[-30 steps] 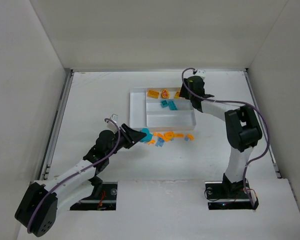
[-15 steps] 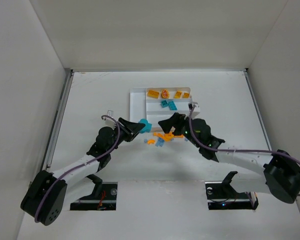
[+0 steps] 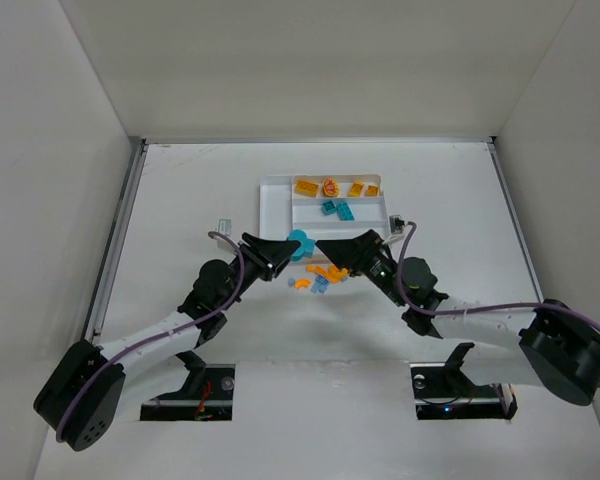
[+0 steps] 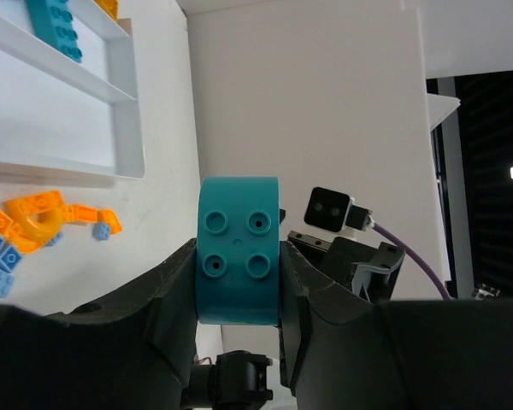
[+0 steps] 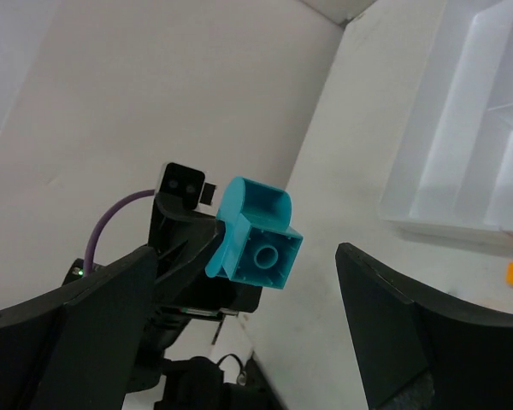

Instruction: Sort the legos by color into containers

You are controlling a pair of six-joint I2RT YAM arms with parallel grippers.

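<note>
Between the left gripper's (image 3: 282, 252) clamped fingers sat the teal curved brick (image 4: 238, 250), raised above the loose legos (image 3: 325, 275). Facing it, the right gripper (image 3: 332, 252) had swung back from the tray (image 3: 276, 210) and spread wide, empty, which looked like a handover before binning.

Teal brick (image 4: 238, 249), white tray (image 3: 275, 215)

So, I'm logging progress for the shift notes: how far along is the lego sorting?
Done: four orange legos lie in the tray's far section, two teal ones in the next. In hand: the left gripper grips a teal brick, the open right gripper facing it. Left: the orange and blue pile on the table beside the tray.
</note>
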